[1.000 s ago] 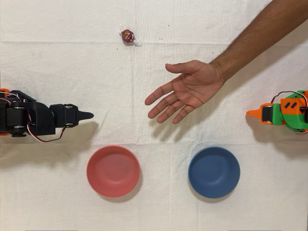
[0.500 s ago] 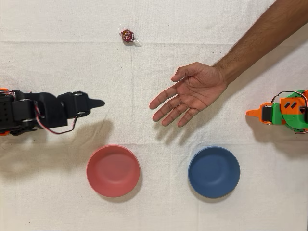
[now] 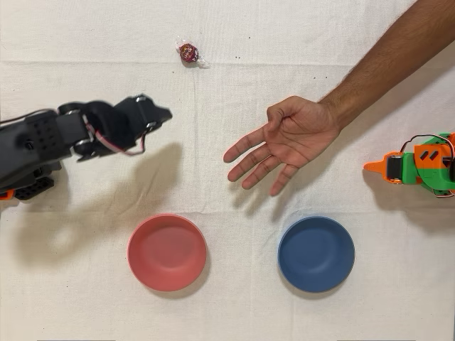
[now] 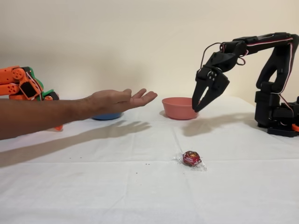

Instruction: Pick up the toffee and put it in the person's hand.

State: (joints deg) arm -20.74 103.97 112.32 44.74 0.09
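Observation:
The toffee, a small dark-red candy in a clear twisted wrapper, lies on the white cloth near the top edge of the overhead view. In the fixed view the toffee lies near the front, alone. My black gripper hangs in the air below and left of it in the overhead view, well apart from it. The gripper points down in the fixed view, jaws shut with nothing between them. The person's hand reaches in from the upper right, palm up, fingers spread, and the hand hovers above the cloth.
A red bowl and a blue bowl stand along the lower part of the overhead view. The orange arm rests idle at the right edge. In the fixed view the red bowl sits behind my gripper.
My black arm has lifted off the table and swung up and to the right in the overhead view, toward the toffee. The person's hand has shifted slightly right. The toffee has not moved.

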